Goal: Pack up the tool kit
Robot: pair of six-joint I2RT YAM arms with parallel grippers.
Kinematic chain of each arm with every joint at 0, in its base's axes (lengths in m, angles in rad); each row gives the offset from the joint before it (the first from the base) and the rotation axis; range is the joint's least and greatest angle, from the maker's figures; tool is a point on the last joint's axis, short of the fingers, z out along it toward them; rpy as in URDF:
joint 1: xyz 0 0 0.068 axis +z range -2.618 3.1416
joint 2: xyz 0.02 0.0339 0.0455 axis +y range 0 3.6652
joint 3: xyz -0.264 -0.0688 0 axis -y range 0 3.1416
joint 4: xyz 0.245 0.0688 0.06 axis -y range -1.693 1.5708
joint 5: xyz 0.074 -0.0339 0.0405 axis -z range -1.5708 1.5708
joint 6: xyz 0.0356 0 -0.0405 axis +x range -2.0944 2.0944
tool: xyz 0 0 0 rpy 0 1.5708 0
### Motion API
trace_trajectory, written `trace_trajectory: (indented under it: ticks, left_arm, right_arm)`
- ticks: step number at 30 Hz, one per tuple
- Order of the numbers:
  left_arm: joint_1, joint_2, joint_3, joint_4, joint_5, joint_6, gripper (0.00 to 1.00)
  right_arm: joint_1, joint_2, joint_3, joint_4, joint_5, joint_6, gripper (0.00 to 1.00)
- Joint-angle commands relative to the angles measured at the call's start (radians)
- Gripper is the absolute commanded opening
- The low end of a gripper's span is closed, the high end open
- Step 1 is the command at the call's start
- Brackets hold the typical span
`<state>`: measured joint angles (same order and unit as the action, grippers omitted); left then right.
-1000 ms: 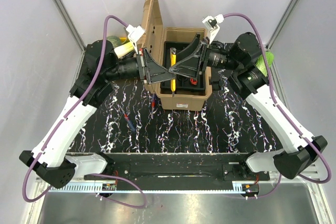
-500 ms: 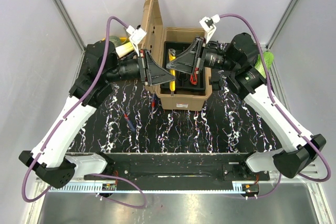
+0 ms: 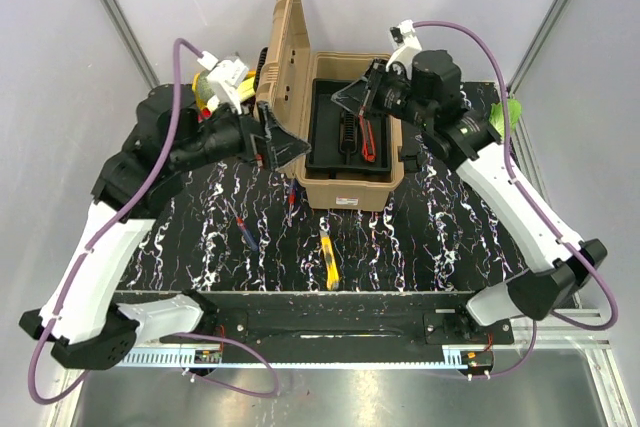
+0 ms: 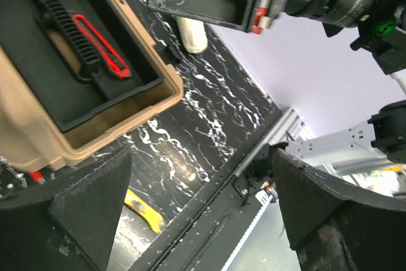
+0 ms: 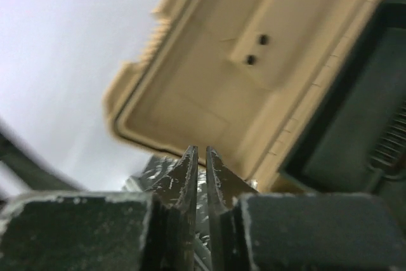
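1. Toolbox (image 3: 355,187), one: tan, it stood open at the back of your counter (image 3: 420,237), with its lid (image 3: 285,47) upright on the left side.
2. Inner tray (image 3: 325,142), one: black, seated in the toolbox. It carried one red-handled tool (image 3: 368,142) and one black ribbed piece (image 3: 347,134).
3. Loose tools on the counter, three. One yellow-handled tool (image 3: 328,259) lay in front of the toolbox. One blue-handled tool (image 3: 246,229) and a second red tool (image 3: 291,199) lay near its front-left corner.
4. Your left pincer (image 4: 203,201), one: its fingers stood wide apart with nothing between them, just beside the toolbox's left wall.
5. Your right pincer (image 5: 200,152), one: its fingers were drawn together to a hairline gap, with nothing seen between them, above the back of the tray.
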<state>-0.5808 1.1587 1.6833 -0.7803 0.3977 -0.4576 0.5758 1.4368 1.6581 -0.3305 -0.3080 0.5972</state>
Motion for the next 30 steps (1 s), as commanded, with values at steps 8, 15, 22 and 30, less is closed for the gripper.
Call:
trace_trajectory:
  ticks: [8,15,22,30]
  left_arm:
    - [0.006,-0.092,0.0,-0.178,-0.318,0.114,0.96]
    - [0.006,-0.142,-0.132,-0.137,-0.419,0.137,0.99]
    - [0.006,-0.12,-0.129,-0.12,-0.482,0.151,0.99]
    - [0.007,-0.155,-0.181,-0.111,-0.624,0.096,0.99]
  right_arm:
    - [-0.014,0.094,0.111,-0.375,0.161,-0.232,0.29]
    - [-0.013,-0.064,-0.162,-0.508,0.086,-0.199,0.58]
    - [0.062,-0.141,-0.339,-0.518,-0.026,-0.053,0.63]
    - [0.229,-0.093,-0.517,-0.518,0.235,0.251,0.65]
